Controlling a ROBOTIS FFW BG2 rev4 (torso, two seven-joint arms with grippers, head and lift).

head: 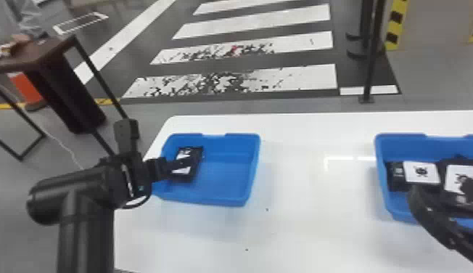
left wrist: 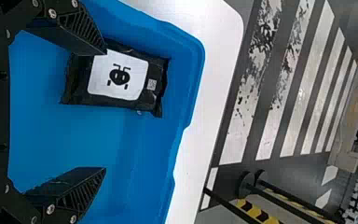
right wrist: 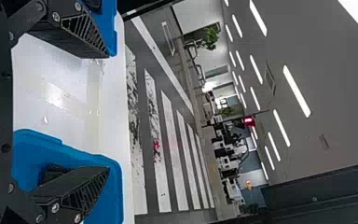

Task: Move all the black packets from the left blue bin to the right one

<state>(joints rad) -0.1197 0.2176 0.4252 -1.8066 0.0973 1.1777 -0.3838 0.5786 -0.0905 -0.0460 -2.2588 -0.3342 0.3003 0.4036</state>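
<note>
Left gripper (left wrist: 105,110) open over left bin (head: 225,178), packet (left wrist: 119,81) off-centre. Shift left to straddle it, lower, close square. Right gripper (right wrist: 108,112) open near right bin (head: 397,150).

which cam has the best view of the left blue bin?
Head view: nearly the whole left blue bin is in frame, though the left arm overlaps its left side. The left wrist view gives a closer look inside, black packet included, but crops the rim. The right wrist view catches a strip at the picture's edge.
</note>
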